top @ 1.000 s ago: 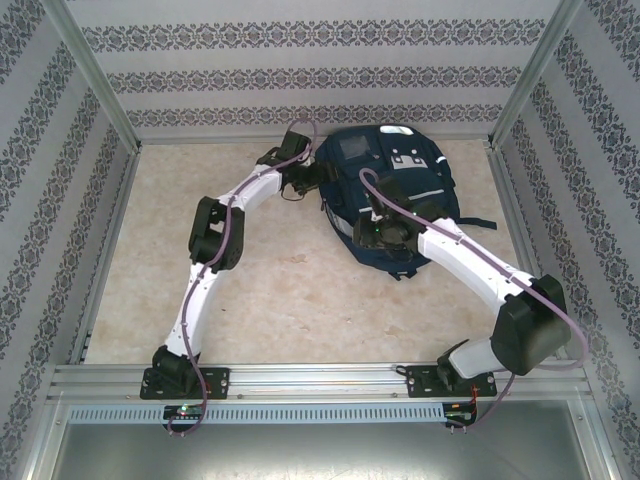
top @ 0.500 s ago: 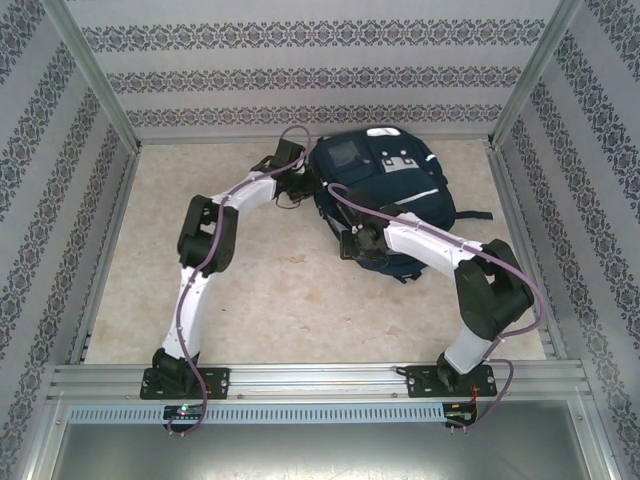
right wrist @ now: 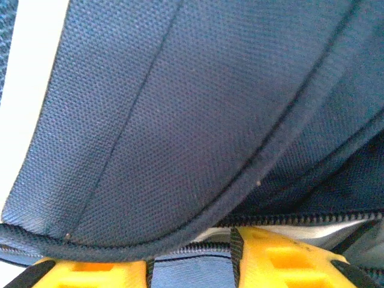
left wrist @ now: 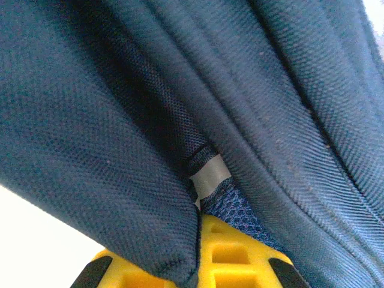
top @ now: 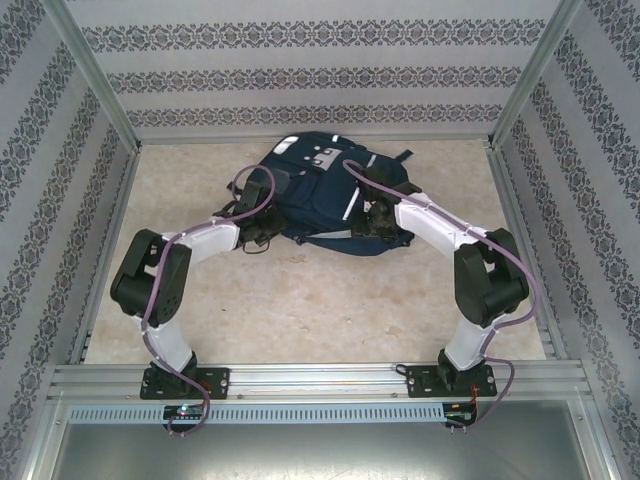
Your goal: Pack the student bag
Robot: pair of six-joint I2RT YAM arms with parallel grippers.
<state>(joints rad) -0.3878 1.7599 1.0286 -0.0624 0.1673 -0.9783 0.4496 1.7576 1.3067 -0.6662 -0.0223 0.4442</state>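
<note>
- One student bag [top: 320, 185] lies at the far middle of the tabletop [top: 300, 310], close to the back wall [top: 320, 75]. It is soft and rounded, the largest thing in view.
- The bag is navy woven fabric. Up close the weave is coarse and grainy, with stitched seams and folds running diagonally [left wrist: 120, 120].
- On its front are one thin white stripe [top: 352, 200], one grey patch [top: 325, 158] and one white patch near the top edge [top: 288, 143].
- The left wrist view shows a small pale grey tab [left wrist: 207, 177] and a bit of blue mesh [left wrist: 237, 207] under a fold.
- The right wrist view shows a rounded piped edge of the bag [right wrist: 180, 120] and a line of dark zip teeth [right wrist: 312, 219].
- Two white arms with black joints reach in, each trailing one purple cable.
- The left end effector [top: 262, 212] is at the bag's left side. Its yellow fingers [left wrist: 234, 264] are pinched tight on a fold of bag fabric.
- The right end effector [top: 380, 215] is at the bag's right side. Its blocky yellow fingers [right wrist: 282, 258] stand partly closed with the bag's zipped edge lying loose between them.
- The tabletop is beige and marbled, with a ribbed metal rail [top: 320, 378] along the near edge.
- The walls carry striped floral wallpaper.
</note>
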